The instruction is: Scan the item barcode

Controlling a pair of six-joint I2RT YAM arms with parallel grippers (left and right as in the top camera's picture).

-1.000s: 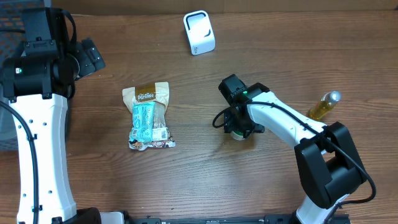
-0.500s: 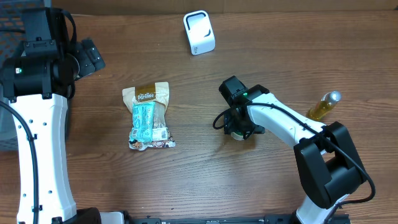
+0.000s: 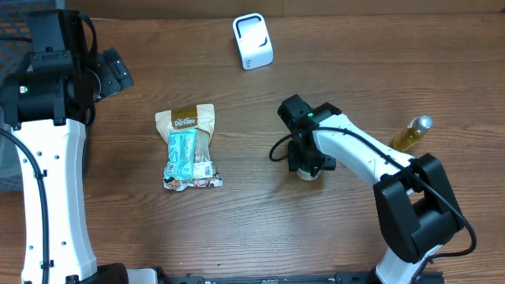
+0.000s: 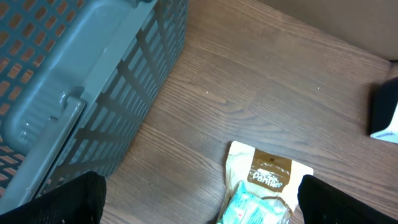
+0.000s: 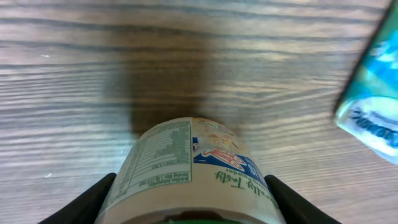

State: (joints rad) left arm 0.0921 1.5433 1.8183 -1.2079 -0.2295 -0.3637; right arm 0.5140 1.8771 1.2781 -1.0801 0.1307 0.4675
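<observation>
Right tool (image 5: 189, 200): clenched on the tub (image 5: 186, 162) by its sides, leaving its label bare for you to show the scanner (image 3: 252, 41), upper centre.
Left tool (image 4: 205, 202): released, parked upper left.

I'm looking down on a brown wooden table (image 3: 237, 237) with long grain, evenly lit, the shadows on it soft. A tan panel (image 3: 379, 6) runs along its far edge. A blue-grey slatted plastic basket (image 4: 74, 68) stands at its left side.
</observation>
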